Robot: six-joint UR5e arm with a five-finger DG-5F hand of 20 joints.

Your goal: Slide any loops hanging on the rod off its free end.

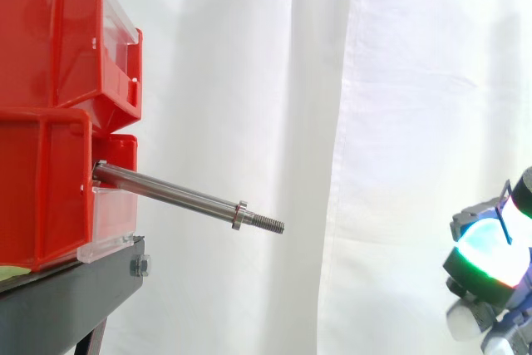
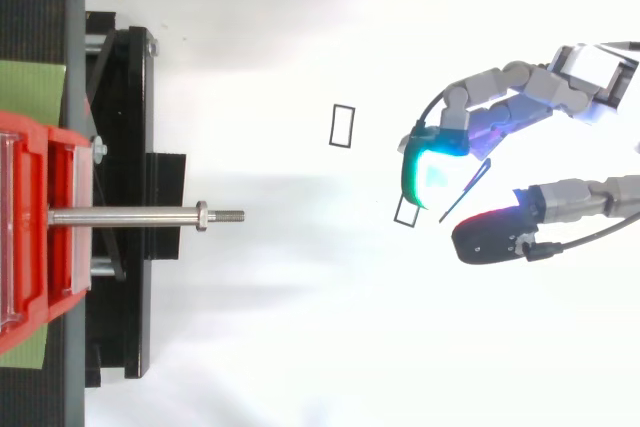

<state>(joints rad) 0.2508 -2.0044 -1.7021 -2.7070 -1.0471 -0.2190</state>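
Note:
A steel rod sticks out of the lower red bin and slopes slightly down to a nut and a threaded free end. In the top view the rod is bare along its length. My hand hovers well to the right of the free end and, in the side view, the hand is lower than it. Its fingers are curled. A thin blue loop stands tilted between the cyan-green pad and the dark red thumb pad. The same loop partly overlaps the green pad in the side view.
Two small dark rectangular loops lie on the white floor, one between rod and hand, the other partly under the cyan pad. Stacked red bins sit on a black stand at the left. A white curtain hangs behind.

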